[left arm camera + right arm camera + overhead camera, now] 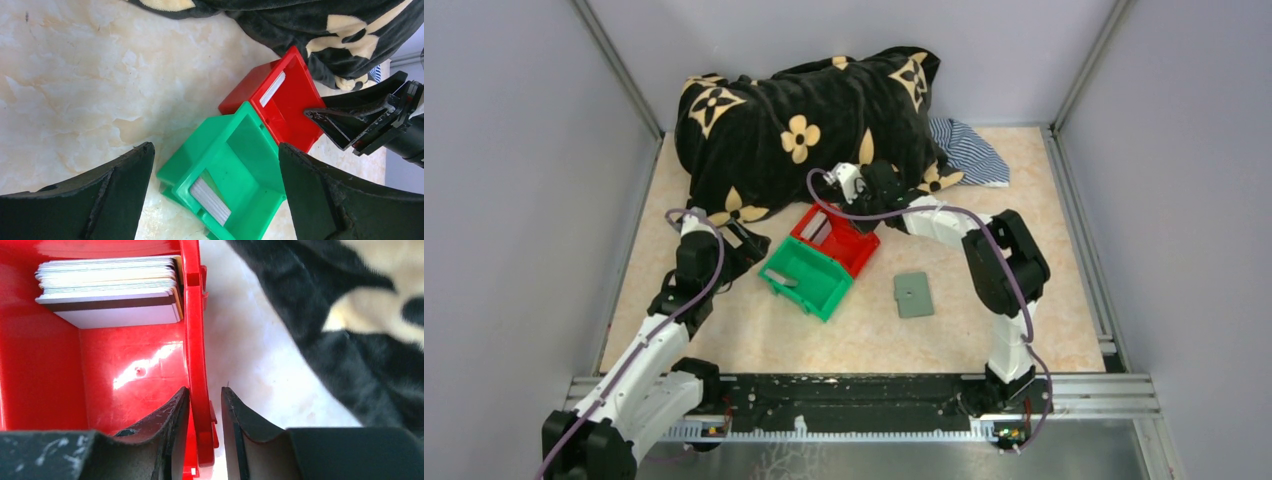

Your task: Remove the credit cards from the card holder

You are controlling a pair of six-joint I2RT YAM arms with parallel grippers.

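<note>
The grey-green card holder (913,295) lies shut and flat on the table, right of the bins, apart from both grippers. A stack of credit cards (107,290) lies in the red bin (45,370); it also shows in the left wrist view (272,89). Another stack (210,200) lies in the green bin (250,150). My right gripper (205,395) stands astride the red bin's wall, jaws narrow, a small gap left on the outer side. My left gripper (215,147) is wide open and empty just left of the green bin.
The red bin (834,238) and green bin (809,275) sit side by side mid-table. A black blanket with tan flowers (804,110) is heaped at the back, close behind the right gripper (836,208). A striped cloth (969,150) lies at the back right.
</note>
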